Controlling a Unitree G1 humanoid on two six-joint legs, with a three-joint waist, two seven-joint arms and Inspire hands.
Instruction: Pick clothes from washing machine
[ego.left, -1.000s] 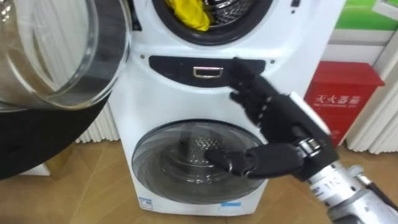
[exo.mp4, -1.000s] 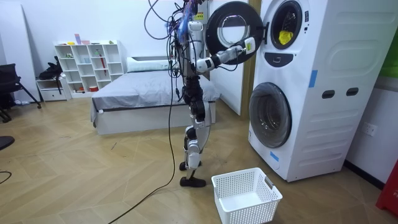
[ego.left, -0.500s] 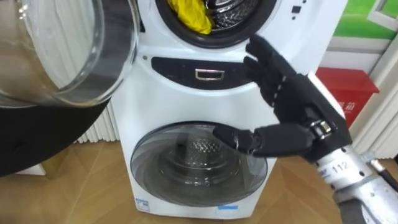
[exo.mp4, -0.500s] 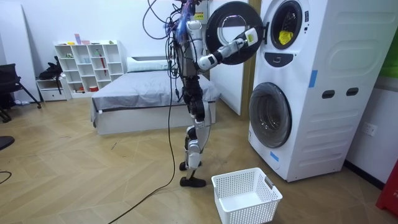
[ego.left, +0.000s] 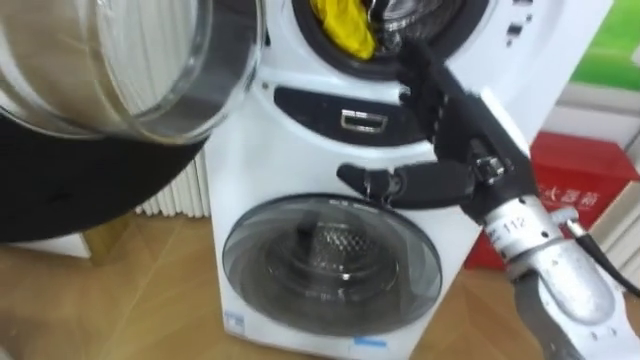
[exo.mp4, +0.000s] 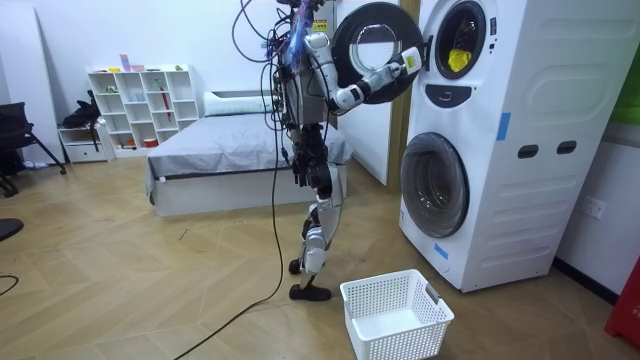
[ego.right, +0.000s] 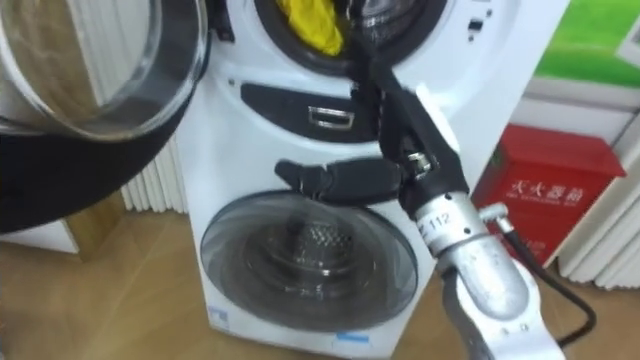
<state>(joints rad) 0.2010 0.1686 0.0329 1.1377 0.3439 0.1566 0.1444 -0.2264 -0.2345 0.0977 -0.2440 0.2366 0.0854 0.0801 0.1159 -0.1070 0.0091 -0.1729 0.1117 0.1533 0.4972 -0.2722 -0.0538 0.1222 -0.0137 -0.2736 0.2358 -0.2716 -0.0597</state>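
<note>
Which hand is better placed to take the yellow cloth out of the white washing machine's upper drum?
Right. The right hand, fingers straight, is raised at the rim of the open upper drum, close to the yellow cloth.

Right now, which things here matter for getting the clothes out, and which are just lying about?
For the job: yellow cloth in the upper drum, open upper door, open right hand near the upper drum, white basket on the floor.
Just lying about: red box, bed, shelf, shut lower door.
</note>
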